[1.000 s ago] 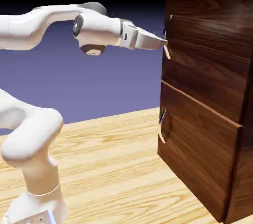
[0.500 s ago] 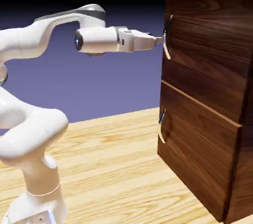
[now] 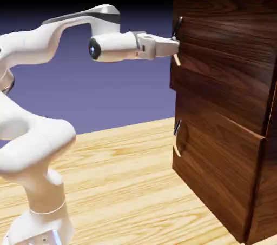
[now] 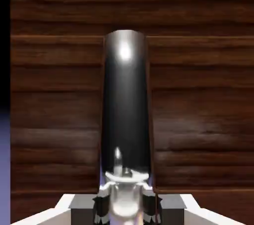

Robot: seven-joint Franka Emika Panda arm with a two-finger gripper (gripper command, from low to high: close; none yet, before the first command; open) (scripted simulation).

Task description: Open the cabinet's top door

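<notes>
Jaws (image 4: 127, 210) pinched on the top door's handle (image 4: 126, 105), the grey tips to either side of its pale metal part. In the hand view the handle's long axis runs from twelve o'clock to six o'clock, its dark rounded end pointing to twelve and its bright end at six, between the tips. In the exterior view that handle stands close to upright, its dark upper end leaning toward one o'clock. The top door (image 3: 227, 54) is at two o'clock in that view, slightly ajar, its handle-side edge jutting past the lower door (image 3: 216, 157). The lower handle (image 3: 177, 137), also near upright, sits toward four o'clock. The cabinet (image 3: 262, 184) fills the right side; the robot's base (image 3: 40, 227) stands at seven o'clock on the pale wood desk (image 3: 124, 184). Nothing visible blocks the space before the top door except the arm (image 3: 105, 22) itself.
</notes>
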